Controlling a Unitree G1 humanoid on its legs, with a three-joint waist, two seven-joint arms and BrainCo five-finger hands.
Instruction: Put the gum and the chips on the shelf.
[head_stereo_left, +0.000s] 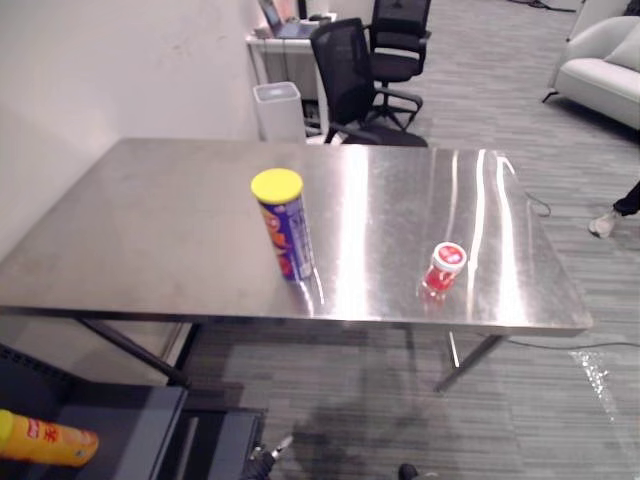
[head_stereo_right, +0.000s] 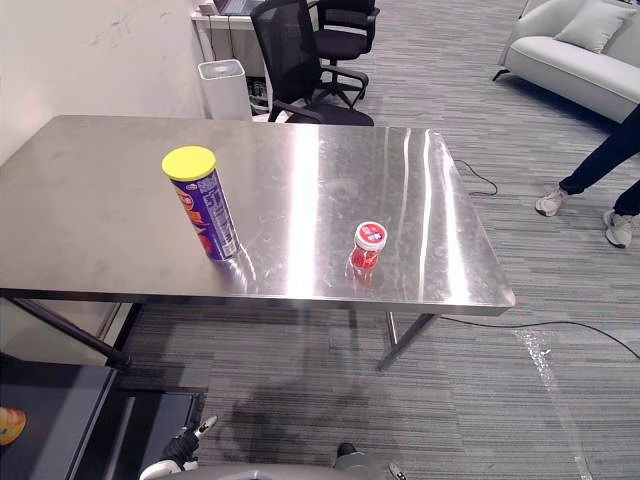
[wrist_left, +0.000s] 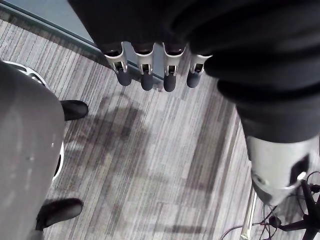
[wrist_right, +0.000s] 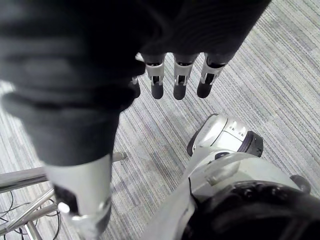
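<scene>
Standing behind table (head_stereo_left: 150, 230) w/ chips (head_stereo_left: 284, 226), gum (head_stereo_left: 443, 268): chairs (head_stereo_left: 345, 70), bin (head_stereo_left: 279, 110).

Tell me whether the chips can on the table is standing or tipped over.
Upright. The chips can stands on its base on the steel table, its yellow lid on top, with nothing touching it.
</scene>
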